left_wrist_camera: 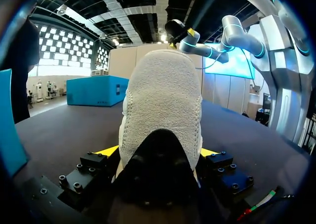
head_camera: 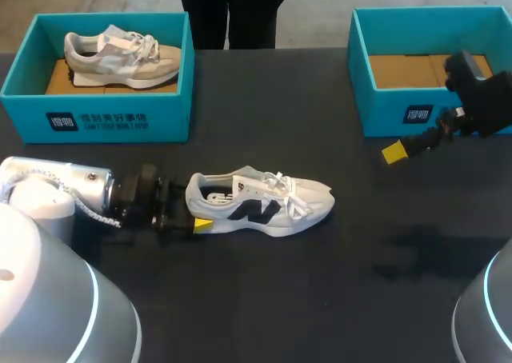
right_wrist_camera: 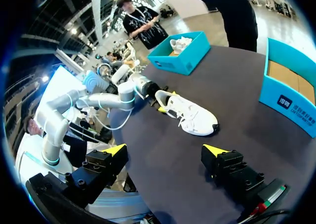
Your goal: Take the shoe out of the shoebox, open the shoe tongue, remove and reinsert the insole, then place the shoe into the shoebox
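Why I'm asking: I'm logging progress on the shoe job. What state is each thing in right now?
White shoe: out of any box, upright on the table, heel gripped.
Left end effector: shut on the white shoe's heel.
Right end effector: open, holding nothing, just in front of the right box.
Right box: lidless, empty.
Left box: lidless, with a shoe inside.
Grey shoe: upright in the left box.

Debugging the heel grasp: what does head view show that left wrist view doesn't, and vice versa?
Head only: the white shoe's side and laces, the grey shoe in the left box, the right box's bare inside. Left wrist only: the heel close up, with both yellow fingertips against its sides. Both: white shoe on the table, left claw at its heel, right box, right claw.
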Available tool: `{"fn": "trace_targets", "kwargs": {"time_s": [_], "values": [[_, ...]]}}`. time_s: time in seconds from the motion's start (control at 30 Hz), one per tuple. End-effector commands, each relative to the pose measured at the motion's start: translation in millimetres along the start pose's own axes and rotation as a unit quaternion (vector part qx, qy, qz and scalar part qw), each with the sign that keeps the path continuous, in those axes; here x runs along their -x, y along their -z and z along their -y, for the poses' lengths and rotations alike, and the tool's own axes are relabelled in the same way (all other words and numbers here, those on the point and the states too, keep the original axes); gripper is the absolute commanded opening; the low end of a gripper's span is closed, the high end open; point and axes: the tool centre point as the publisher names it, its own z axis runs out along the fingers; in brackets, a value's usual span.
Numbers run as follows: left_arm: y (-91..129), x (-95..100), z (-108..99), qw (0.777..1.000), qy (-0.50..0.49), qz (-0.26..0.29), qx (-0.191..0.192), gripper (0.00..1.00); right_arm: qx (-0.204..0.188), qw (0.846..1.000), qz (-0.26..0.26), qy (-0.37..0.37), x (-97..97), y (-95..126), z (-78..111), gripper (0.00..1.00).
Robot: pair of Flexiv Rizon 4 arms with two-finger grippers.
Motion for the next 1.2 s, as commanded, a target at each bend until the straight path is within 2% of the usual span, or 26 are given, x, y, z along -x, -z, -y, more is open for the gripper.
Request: {"fn": "trace_targets", "kwargs": {"time_s": [0.03,0.13,0.17,0.3,0.43,0.53,0.7,0.9,1.03,1.2], "values": [[-1.3,-0.1,0.0,1.0,0.0,0.001,0.0,0.0,-0.001,1.0,0.001,-0.001,0.0,-1.0,-0.6,1.0],[-1.3,-0.1,0.0,1.0,0.0,0.001,0.0,0.0,-0.001,1.0,0.001,-0.001,0.0,-1.0,-0.6,1.0],[-1.3,-0.1,0.0,1.0,0.0,0.001,0.0,0.0,0.01,1.0,0.002,-0.007,-1.2,-2.4,-6.6,1.0],[-1.3,-0.1,0.0,1.0,0.0,0.001,0.0,0.0,-0.001,0.999,0.031,-0.042,-5.9,-13.6,-26.7,1.0],[-1.3,-0.1,0.0,1.0,0.0,0.001,0.0,0.0,0.009,0.996,0.055,-0.068,-8.5,-21.2,-40.5,1.0],[-1.3,-0.1,0.0,1.0,0.0,0.001,0.0,0.0,-0.002,0.992,0.084,-0.096,-10.4,-27.5,-49.8,1.0],[-1.3,-0.1,0.0,1.0,0.0,0.001,0.0,0.0,-0.026,0.981,0.138,-0.134,-16.1,-38.7,-65.1,1.0],[-1.3,-0.1,0.0,1.0,0.0,0.001,0.0,0.0,-0.035,0.965,0.191,-0.175,-22.9,-50.1,-78.2,1.0],[-1.3,-0.1,0.0,1.0,0.0,0.001,0.0,0.0,-0.046,0.952,0.22,-0.209,-25.9,-59.4,-83.2,1.0],[-1.3,-0.1,0.0,1.0,0.0,0.001,0.0,0.0,-0.035,0.938,0.238,-0.249,-27.1,-70.8,-82.4,1.0]]}}
